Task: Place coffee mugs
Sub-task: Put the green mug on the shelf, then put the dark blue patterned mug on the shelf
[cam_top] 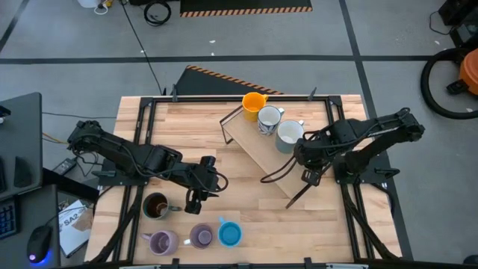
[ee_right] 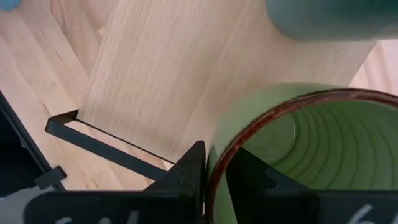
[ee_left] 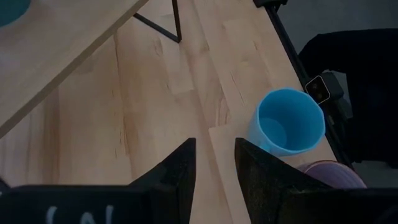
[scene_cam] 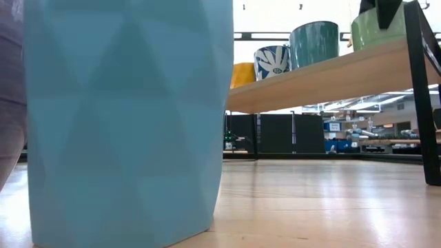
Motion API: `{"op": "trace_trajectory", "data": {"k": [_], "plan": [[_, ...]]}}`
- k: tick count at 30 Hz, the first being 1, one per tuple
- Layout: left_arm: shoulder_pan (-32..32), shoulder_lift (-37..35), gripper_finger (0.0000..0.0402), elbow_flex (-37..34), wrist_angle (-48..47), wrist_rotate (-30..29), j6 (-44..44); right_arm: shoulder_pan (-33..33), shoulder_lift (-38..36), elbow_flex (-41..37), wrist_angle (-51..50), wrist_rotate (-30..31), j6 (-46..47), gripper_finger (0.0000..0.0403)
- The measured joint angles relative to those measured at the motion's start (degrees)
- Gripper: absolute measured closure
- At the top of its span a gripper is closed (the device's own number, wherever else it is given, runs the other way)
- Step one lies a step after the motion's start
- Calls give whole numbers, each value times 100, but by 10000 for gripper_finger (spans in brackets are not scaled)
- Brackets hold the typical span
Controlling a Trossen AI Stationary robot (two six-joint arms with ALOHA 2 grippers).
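Observation:
A slanted wooden shelf [cam_top: 258,153] holds an orange mug [cam_top: 254,102], a white patterned mug [cam_top: 269,119] and a pale grey-teal mug [cam_top: 289,136] in a row. My right gripper [ee_right: 214,162] is opening on a green mug [ee_right: 298,155] at the row's near end; in the high view the arm hides this mug. My left gripper [cam_top: 196,200] hovers open and empty over the table. Near it, on the table's near left part, stand a dark brown mug [cam_top: 155,207], two purple mugs [cam_top: 163,241] [cam_top: 202,236] and a blue mug [cam_top: 229,234]. My right gripper is loose around the green mug's brown-edged rim [ee_right: 217,177], with one finger inside the mug and one outside. The fingers come from above, pointing down. The mug stands upright, and in the low view its base [scene_cam: 377,43] meets the shelf board [scene_cam: 331,72].
The shelf stands on thin black metal legs [ee_right: 106,146], and one black bar [cam_top: 299,196] lies on the table near my right arm. Black rails run along the table's left and right sides. Bare wood lies between the shelf and the near mugs.

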Motion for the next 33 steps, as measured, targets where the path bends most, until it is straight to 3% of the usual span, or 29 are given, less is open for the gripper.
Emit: {"op": "trace_trajectory", "data": {"k": [18,33], "plan": [[0,0,285,0,11,0,-15,0,0,4,-86,-169,258,242],[0,0,285,-2,20,-14,149,75,-34,830,-241,105,238,225]]}}
